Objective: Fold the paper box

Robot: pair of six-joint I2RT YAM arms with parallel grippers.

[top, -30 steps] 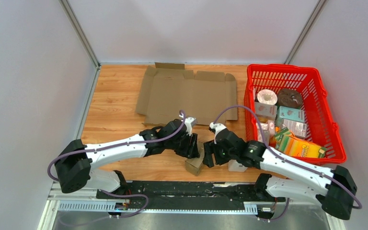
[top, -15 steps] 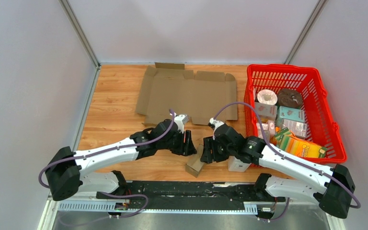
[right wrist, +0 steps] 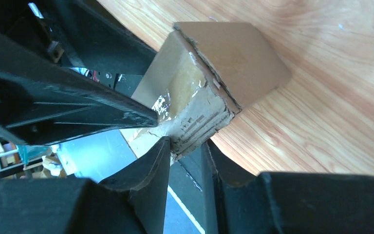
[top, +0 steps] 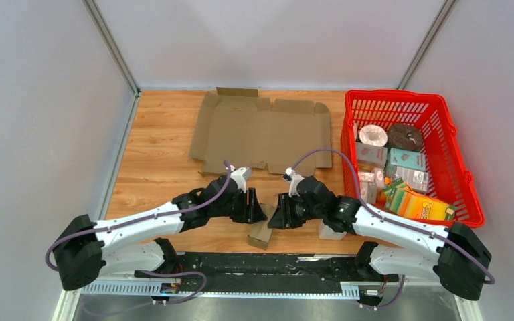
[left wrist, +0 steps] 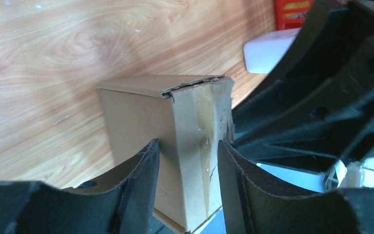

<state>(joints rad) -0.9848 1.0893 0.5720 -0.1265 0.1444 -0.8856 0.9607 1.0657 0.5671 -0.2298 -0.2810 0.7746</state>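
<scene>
A small brown folded paper box (top: 261,234) sits at the table's near edge, between my two grippers. In the left wrist view the box (left wrist: 136,112) stands upright and my left gripper (left wrist: 187,146) is closed across one of its vertical corners. In the right wrist view my right gripper (right wrist: 185,144) pinches a frayed lower corner of the box (right wrist: 224,53). From above, the left gripper (top: 254,206) and the right gripper (top: 278,212) face each other just behind the box. The box's underside is hidden.
A large flat unfolded cardboard sheet (top: 261,134) lies at the back of the wooden table. A red basket (top: 411,97) full of packaged goods stands on the right. A small white block (top: 331,232) lies under the right arm. The box is just short of the table's front edge.
Both grippers and the small box have shifted left along the near edge. The left arm has moved a little further left.
</scene>
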